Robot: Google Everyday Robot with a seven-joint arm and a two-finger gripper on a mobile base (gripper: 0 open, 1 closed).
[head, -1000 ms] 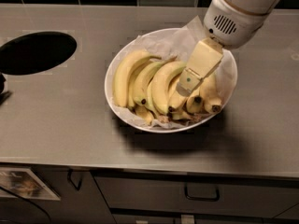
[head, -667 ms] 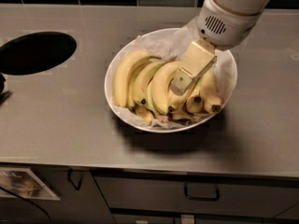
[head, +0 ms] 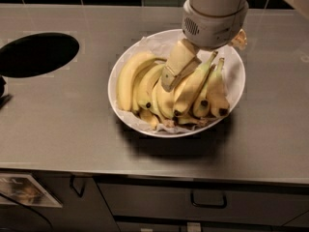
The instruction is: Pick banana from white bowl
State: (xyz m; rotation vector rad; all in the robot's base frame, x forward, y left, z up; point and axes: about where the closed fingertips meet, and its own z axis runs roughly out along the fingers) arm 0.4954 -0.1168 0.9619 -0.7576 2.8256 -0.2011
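Claw point(head: 173, 75) atop bunch point(head: 137, 81) in white bowl point(head: 235, 74) — just nxt to banana point(head: 192, 88).

The arm point(head: 218, 4) hung in from the top edge of the view, and its thick, pale wrist housing point(head: 212, 25) pointed almost straight down, with a small vent grille on its side. Beneath it the cream-coloured gripper point(head: 175, 71) slanted down toward the view's left, above the bananas in the white bowl point(head: 112, 81).
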